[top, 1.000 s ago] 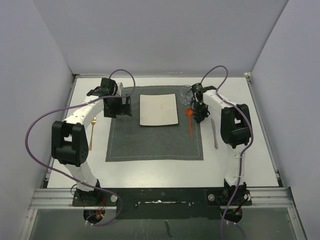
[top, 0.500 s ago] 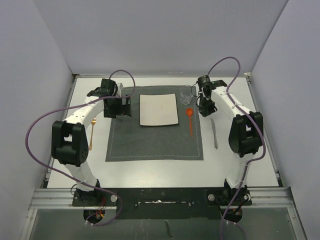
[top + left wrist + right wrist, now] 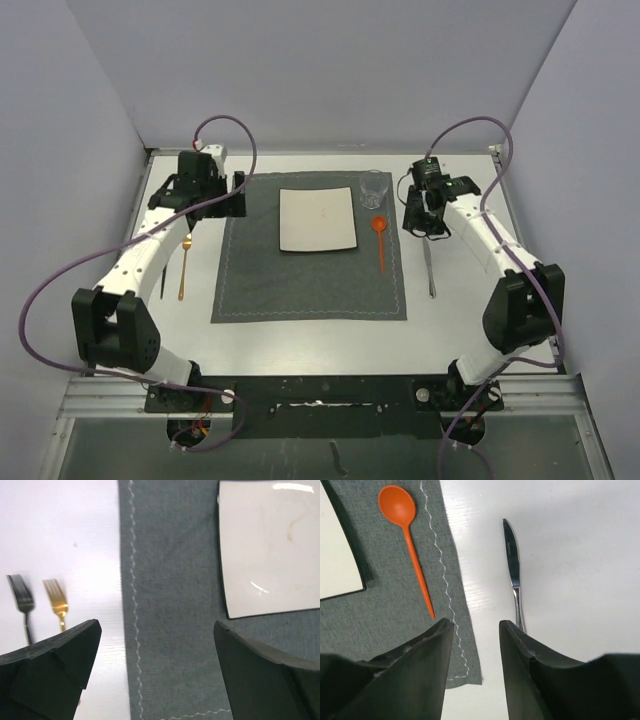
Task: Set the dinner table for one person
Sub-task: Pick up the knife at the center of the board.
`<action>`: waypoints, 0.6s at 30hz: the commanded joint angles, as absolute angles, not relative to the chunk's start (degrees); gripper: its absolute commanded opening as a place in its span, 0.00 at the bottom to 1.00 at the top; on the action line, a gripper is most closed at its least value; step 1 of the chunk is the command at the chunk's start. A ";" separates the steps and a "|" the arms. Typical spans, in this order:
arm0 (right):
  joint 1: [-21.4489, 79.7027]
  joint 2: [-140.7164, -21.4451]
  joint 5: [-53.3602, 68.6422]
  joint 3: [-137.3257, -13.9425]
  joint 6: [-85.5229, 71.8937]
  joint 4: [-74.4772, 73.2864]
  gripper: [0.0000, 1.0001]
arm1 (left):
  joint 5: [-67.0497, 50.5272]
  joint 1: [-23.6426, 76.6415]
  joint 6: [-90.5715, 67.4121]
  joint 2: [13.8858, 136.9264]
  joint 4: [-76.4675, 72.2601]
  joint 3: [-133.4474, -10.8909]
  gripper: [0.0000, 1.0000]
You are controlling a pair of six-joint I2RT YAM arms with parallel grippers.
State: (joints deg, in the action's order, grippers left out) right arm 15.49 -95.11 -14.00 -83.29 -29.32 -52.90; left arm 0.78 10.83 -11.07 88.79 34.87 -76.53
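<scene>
White, rigid and smooth, the desk (image 3: 470, 300) spans the whole workspace beneath both arms. Judged immovable and slick under cutlery, it offers nowhere to grip. Left pincer (image 3: 156, 630) is spread wide over the placemat (image 3: 170, 605) edge, empty. Right pincer (image 3: 476, 624) is partly parted above the knife (image 3: 512, 575), pinching nothing.

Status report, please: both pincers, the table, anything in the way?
Left pincer open, empty, above left edge of placemat. Right pincer open, empty, near knife. Dinner table holds plate, glass, spoon, fork. Nothing in the way.
</scene>
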 commanded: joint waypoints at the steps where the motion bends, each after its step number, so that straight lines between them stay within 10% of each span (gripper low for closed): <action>1: 14.69 -87.87 -15.43 -78.03 -26.42 -44.74 0.50 | 7.98 9.01 -4.66 81.73 25.09 -71.23 0.98; 18: 12.33 -88.13 -15.51 -66.14 -18.91 -31.66 0.79 | 5.87 4.88 0.04 74.27 -9.80 -40.49 0.98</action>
State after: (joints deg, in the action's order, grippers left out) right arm 13.08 -88.03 -14.44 -67.83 -20.82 -38.35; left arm 5.61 5.08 -2.04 78.87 4.34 -43.09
